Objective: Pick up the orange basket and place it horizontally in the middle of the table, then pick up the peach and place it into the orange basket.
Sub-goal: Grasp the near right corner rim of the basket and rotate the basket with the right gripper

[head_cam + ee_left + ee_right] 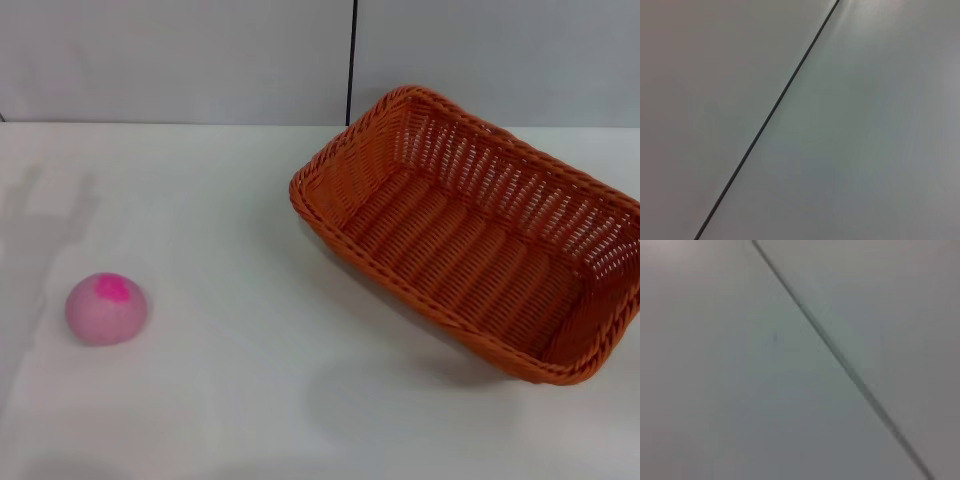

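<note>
While the orange-brown woven rectangular basket (470,235) lies askew at the right of the white surface (250,380), the pale pink round peach (106,308) waits far left; both steps remain. Neither hand is visible.

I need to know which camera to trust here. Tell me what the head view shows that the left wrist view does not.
Only the head view shows the orange basket, angled on the right of the table, and the peach on the left. The left wrist view shows a close grey surface crossed by a dark diagonal line. Both share this: neither shows a gripper.
</note>
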`<state>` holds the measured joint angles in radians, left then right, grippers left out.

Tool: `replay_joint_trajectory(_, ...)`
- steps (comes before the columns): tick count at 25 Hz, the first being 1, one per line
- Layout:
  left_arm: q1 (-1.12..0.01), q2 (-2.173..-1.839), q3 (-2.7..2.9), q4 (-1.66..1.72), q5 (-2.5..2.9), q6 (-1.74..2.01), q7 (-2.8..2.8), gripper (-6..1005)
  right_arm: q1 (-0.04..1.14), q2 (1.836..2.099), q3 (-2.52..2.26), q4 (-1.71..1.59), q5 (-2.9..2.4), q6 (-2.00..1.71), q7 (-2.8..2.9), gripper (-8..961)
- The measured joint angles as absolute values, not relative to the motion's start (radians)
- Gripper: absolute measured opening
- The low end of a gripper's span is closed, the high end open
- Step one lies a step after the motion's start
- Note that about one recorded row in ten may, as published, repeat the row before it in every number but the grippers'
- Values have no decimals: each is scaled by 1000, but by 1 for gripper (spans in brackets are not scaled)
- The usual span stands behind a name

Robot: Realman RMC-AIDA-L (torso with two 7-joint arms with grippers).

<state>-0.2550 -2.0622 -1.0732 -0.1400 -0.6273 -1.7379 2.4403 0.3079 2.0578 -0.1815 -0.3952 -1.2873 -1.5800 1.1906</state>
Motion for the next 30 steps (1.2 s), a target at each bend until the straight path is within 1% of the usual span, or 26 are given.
replay_joint_trajectory(4, -248, -2064, -1072, -139, -627, -1742, 2440, 840, 306, 2055, -227, -513, -1364, -1586, 1238, 619)
replay_joint_trajectory(5, -247, -2064, -1071, -139, -627, -1743, 2437, 840, 306, 2054, -244, -616, -1418, -1601, 1294, 619)
replay_joint_trajectory(7, -245, -2063, -1068, -139, -627, -1746, 2433, 840, 306, 2053, -247, -668, -1447, -1613, 1334, 619)
replay_joint_trajectory(8, -244, -2063, -1066, -139, -627, -1749, 2432, 840, 312, 2048, -254, -771, -1503, -1633, 1425, 619)
replay_joint_trajectory(9, -243, -2063, -1066, -139, -627, -1751, 2431, 840, 312, 2048, -254, -771, -1503, -1633, 1425, 619)
replay_joint_trajectory(10, -241, -2063, -1066, -140, -627, -1756, 2431, 840, 328, 2027, -269, -873, -1584, -1642, 1553, 619)
replay_joint_trajectory(11, -241, -2063, -1067, -140, -627, -1758, 2431, 839, 328, 2027, -269, -873, -1584, -1642, 1553, 619)
replay_joint_trajectory(12, -240, -2064, -1067, -140, -627, -1759, 2431, 839, 342, 2007, -279, -916, -1634, -1646, 1627, 619)
replay_joint_trajectory(13, -240, -2064, -1067, -140, -627, -1759, 2431, 839, 375, 1965, -306, -991, -1748, -1664, 1769, 619)
replay_joint_trajectory(14, -240, -2064, -1067, -140, -627, -1759, 2431, 839, 375, 1965, -306, -991, -1748, -1664, 1769, 619)
replay_joint_trajectory(15, -240, -2064, -1068, -140, -627, -1760, 2431, 839, 402, 1942, -320, -1027, -1823, -1681, 1840, 619)
replay_joint_trajectory(17, -240, -2064, -1070, -140, -627, -1760, 2431, 838, 463, 1907, -333, -1085, -1980, -1729, 1950, 619)
replay_joint_trajectory(18, -240, -2064, -1070, -140, -628, -1760, 2431, 837, 528, 1887, -344, -1130, -2135, -1780, 2016, 619)
replay_joint_trajectory(19, -240, -2064, -1070, -140, -628, -1760, 2431, 837, 566, 1879, -358, -1147, -2207, -1805, 2042, 619)
replay_joint_trajectory(20, -240, -2065, -1069, -141, -627, -1760, 2430, 836, 594, 1874, -372, -1156, -2269, -1818, 2061, 620)
replay_joint_trajectory(21, -240, -2065, -1069, -141, -627, -1760, 2430, 836, 594, 1874, -372, -1156, -2269, -1818, 2061, 620)
replay_joint_trajectory(23, -238, -2066, -1065, -142, -627, -1760, 2429, 836, 664, 1863, -443, -1160, -2392, -1832, 2108, 620)
replay_joint_trajectory(27, -223, -2067, -1062, -146, -627, -1760, 2429, 836, 707, 1861, -581, -1139, -2449, -1818, 2150, 620)
replay_joint_trajectory(30, -220, -2068, -1058, -147, -627, -1759, 2428, 836, 718, 1863, -626, -1121, -2466, -1809, 2159, 702)
